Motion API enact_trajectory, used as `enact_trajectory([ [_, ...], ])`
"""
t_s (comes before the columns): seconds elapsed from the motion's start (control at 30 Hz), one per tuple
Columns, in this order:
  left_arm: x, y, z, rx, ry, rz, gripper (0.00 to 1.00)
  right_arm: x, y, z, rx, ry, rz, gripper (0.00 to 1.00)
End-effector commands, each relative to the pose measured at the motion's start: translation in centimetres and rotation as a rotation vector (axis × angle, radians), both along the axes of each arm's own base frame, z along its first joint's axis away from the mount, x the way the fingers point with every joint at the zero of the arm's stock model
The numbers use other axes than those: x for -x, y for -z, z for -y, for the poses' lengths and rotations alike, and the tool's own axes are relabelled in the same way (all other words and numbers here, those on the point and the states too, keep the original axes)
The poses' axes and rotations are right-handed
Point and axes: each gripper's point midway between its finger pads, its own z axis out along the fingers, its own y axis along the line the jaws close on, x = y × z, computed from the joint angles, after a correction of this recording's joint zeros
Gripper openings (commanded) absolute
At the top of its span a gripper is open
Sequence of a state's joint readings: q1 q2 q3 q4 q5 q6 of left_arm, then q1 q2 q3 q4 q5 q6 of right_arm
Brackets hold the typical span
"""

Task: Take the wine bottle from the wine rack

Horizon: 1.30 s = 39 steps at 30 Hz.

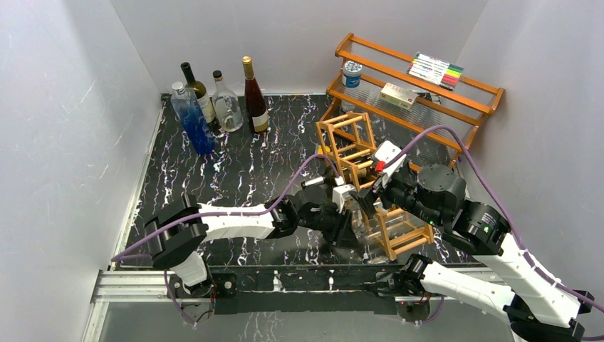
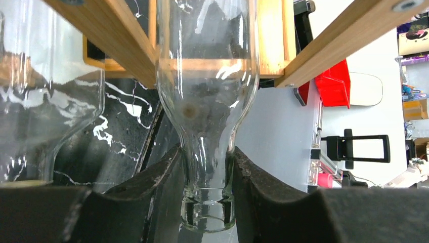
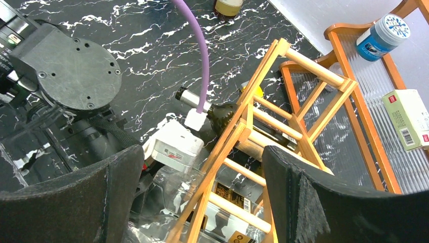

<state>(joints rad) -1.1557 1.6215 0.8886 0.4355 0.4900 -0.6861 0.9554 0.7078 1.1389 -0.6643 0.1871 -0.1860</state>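
The wine rack, an orange-brown lattice, stands right of centre on the black marble table. A clear glass wine bottle lies in its near end. In the left wrist view the bottle passes between the rack bars, and my left gripper is shut on its neck just above the lip. My left gripper also shows in the top view. My right gripper is open and empty, its fingers straddling the rack from above. It also shows in the top view. A dark bottle lies in a farther cell.
A second clear bottle shows at the left of the left wrist view. Several upright bottles stand at the back left. A two-tier wooden shelf with a jar, a box and markers stands behind the rack. White walls close in both sides.
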Motion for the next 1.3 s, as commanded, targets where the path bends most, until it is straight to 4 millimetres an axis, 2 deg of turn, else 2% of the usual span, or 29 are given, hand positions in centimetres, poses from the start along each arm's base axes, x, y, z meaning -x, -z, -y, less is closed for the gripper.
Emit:
enact_trajectory([
  [0.0, 0.6, -2.7, -1.4, 0.064, 0.007, 0.045, 0.17, -0.3, -1.2, -0.4, -0.053, 0.012, 0.008, 0.98],
  [0.13, 0.8, -3.0, -2.4, 0.072, -0.013, 0.043, 0.04, -0.7, -1.0, -0.5, -0.055, 0.036, 0.003, 0.98],
  [0.23, 1.1, -3.2, -2.9, 0.079, -0.014, 0.034, 0.0, -0.9, -1.0, -0.7, -0.059, 0.042, -0.001, 0.98],
  [0.67, 2.2, -4.1, -6.4, 0.081, -0.045, 0.026, 0.0, -1.7, 0.2, -2.1, -0.036, 0.03, -0.015, 0.98],
  [1.03, 2.9, -6.1, -9.3, 0.179, -0.096, -0.176, 0.0, -2.3, 1.3, -3.2, -0.014, 0.015, -0.02, 0.98],
  [1.27, 2.2, -6.8, -10.7, 0.186, -0.147, -0.268, 0.0, -2.4, 1.5, -3.5, -0.011, 0.011, -0.025, 0.98],
])
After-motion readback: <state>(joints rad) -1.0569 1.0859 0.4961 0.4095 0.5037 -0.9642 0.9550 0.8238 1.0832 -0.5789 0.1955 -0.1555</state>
